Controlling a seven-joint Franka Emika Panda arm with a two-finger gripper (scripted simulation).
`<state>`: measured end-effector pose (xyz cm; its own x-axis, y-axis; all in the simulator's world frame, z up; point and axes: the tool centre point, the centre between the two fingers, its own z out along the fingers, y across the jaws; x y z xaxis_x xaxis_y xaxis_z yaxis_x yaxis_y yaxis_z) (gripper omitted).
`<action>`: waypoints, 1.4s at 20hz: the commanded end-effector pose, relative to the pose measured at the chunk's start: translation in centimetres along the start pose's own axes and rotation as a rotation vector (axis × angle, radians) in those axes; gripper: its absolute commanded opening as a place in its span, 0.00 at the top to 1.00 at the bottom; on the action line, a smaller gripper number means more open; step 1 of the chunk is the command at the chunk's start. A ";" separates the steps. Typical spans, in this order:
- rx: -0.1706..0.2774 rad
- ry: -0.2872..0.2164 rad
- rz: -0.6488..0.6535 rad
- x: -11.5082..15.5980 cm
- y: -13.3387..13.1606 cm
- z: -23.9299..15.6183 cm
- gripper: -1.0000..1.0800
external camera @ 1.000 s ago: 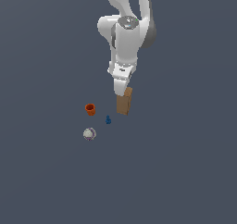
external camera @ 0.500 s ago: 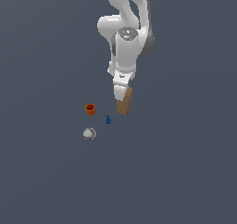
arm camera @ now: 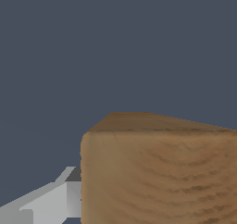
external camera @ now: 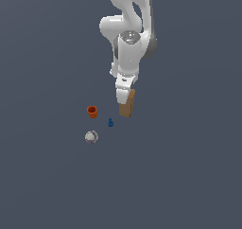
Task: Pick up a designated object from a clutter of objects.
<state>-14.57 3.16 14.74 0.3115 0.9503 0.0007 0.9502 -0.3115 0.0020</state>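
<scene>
One tall brown box, wood-grained, round ball

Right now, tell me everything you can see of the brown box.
The brown box is a tall, plain rectangular block with a cardboard or wood-like brown surface showing faint grain in the wrist view. It stands slightly tilted, its top tucked under the gripper. One grey finger lies against its side; the other is hidden. It sits to the exterior view's right of the other items, touching none of them.
</scene>
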 end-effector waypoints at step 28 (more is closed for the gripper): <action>0.000 0.000 0.000 1.5 4.8 -9.3 1.00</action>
<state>-10.37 3.08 22.56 0.3113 0.9503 -0.0025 0.9503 -0.3113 -0.0058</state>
